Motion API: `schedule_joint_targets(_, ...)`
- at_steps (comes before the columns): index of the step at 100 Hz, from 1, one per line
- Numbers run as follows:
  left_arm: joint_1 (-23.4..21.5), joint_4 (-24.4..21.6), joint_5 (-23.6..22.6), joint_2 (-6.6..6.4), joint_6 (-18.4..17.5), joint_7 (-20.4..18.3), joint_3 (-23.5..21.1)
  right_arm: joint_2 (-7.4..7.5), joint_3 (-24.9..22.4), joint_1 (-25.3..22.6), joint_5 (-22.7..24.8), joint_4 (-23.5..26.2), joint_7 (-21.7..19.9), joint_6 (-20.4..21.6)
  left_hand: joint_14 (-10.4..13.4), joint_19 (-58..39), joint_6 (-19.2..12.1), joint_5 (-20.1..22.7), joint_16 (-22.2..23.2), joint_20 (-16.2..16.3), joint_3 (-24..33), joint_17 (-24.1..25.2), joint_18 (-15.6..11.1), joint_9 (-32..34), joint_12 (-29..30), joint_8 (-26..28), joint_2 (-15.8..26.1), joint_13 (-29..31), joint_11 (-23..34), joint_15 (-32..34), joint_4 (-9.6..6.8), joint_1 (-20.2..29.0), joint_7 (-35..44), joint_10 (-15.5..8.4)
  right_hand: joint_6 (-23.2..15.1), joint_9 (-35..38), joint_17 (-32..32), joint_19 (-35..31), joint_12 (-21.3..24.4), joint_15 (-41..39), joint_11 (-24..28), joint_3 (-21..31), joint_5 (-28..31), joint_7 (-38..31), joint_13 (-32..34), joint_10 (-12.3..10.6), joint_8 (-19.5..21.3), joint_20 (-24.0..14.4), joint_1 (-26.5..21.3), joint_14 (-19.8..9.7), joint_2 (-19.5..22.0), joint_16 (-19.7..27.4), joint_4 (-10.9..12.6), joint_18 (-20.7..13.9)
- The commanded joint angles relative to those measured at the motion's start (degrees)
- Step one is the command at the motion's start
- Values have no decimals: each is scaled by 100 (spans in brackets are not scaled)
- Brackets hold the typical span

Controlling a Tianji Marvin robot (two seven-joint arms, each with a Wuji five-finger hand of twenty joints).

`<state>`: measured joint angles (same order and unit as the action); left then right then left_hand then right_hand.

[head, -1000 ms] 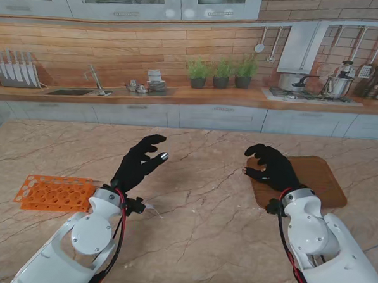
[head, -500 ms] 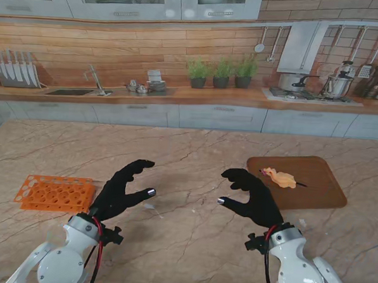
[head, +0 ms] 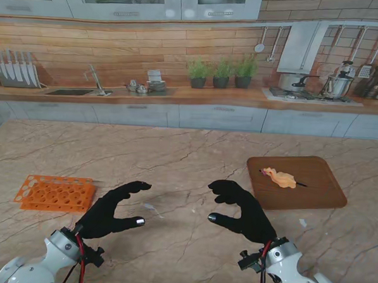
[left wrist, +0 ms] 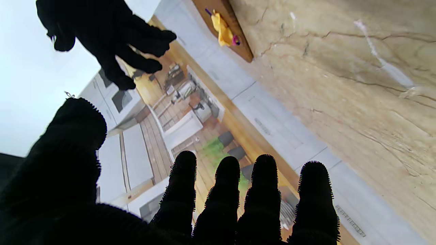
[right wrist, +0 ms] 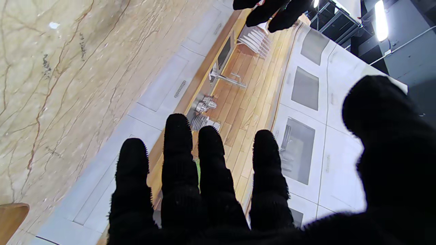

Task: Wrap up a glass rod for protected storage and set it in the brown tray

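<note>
Both the left hand and right hand hover spread, holding nothing; the wrapped rod lies in the brown tray near the table's right edge.

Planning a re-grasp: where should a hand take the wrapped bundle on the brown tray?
Take the yellow wrapped bundle across its padded middle, from above, with the right hand; it lies flat on the brown tray, dark rod ends poking out both sides.
</note>
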<state>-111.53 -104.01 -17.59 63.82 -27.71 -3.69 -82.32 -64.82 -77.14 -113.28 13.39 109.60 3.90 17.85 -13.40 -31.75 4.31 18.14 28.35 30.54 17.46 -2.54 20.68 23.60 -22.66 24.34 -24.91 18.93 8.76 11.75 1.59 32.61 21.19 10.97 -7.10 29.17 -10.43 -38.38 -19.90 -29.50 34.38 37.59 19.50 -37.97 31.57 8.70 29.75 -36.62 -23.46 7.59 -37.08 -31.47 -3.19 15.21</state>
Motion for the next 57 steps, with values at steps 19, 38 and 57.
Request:
schedule_joint_targets(19, -202, -44, 93, -33, -151, 240, 8, -30, -92, -352, 221, 242, 118, 267, -30, 136, -118, 225, -19, 105, -43, -78, 15, 198, 10, -18, -60, 135, -168, -58, 168, -77, -185, 12, -137, 159, -47, 187, -20, 122, -95, -69, -84, 134, 145, -111, 45, -216, 263, -87, 4, 31, 85, 11)
schedule_joint_targets(38, -226, -47, 17, 34, -186, 545, 52, -30, -134, -440, 324, 289, 164, 360, -63, 56, -110, 283, 36, 196, -89, -119, 71, 307, -35, 2, -12, 210, -134, 14, 162, -22, -172, 49, -135, 169, -57, 231, -50, 123, -95, -60, -67, 154, 160, -95, 65, -274, 281, -99, 3, 6, 83, 7)
schedule_joint_targets(57, -236, -97, 8, 47, -79, 595, 94, -34, -122, -456, 302, 327, 172, 300, -76, -29, -110, 301, 75, 267, -137, -84, 87, 328, -70, 16, 32, 219, -126, 52, 155, 9, -157, 43, -119, 181, -60, 266, -84, 96, -70, -53, -39, 169, 159, -72, 84, -327, 276, -98, 22, -26, 83, -2)
